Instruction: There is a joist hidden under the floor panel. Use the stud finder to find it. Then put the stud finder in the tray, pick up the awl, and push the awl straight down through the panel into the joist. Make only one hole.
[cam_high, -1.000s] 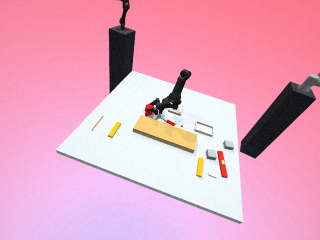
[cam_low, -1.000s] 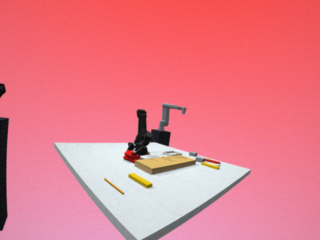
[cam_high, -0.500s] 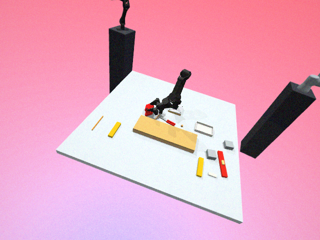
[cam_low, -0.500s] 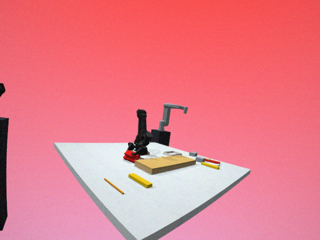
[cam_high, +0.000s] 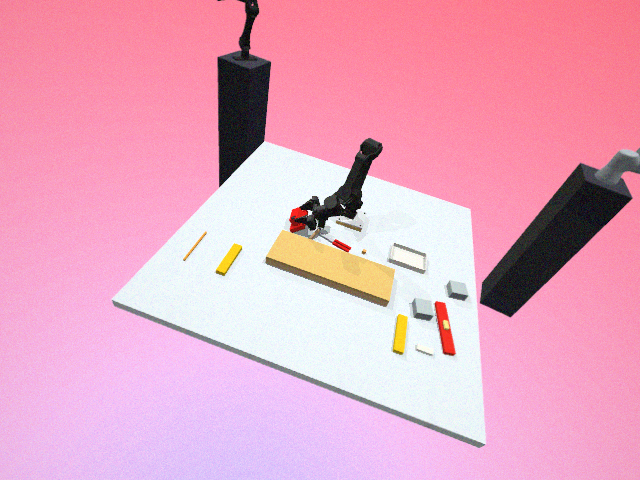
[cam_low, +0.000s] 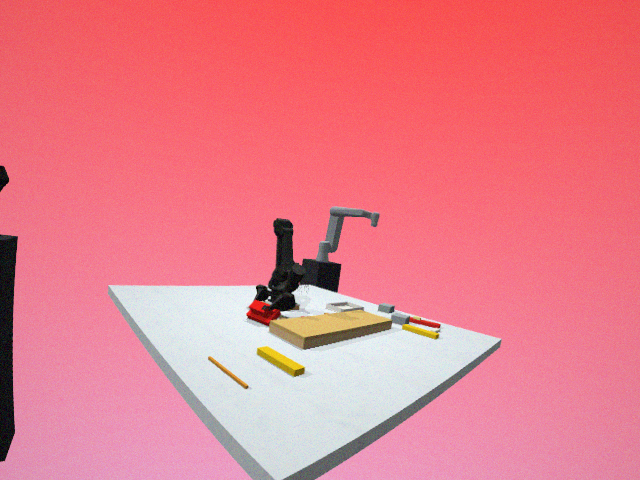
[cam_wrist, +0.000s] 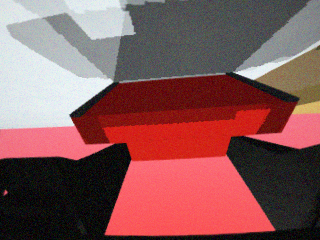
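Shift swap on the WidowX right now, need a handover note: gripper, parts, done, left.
Gripper: closed on the red stud finder, tilted, just off one end of the floor panel.
Awl: lying beside the panel's long side, nearest the arm.
Tray: nothing in it.
Done: stud finder in hand. Can't tell if the joist is located; no hole visible in the panel.
Left: locate the joist if not yet found, stud finder into tray, pick up awl, one straight push through panel into joist.
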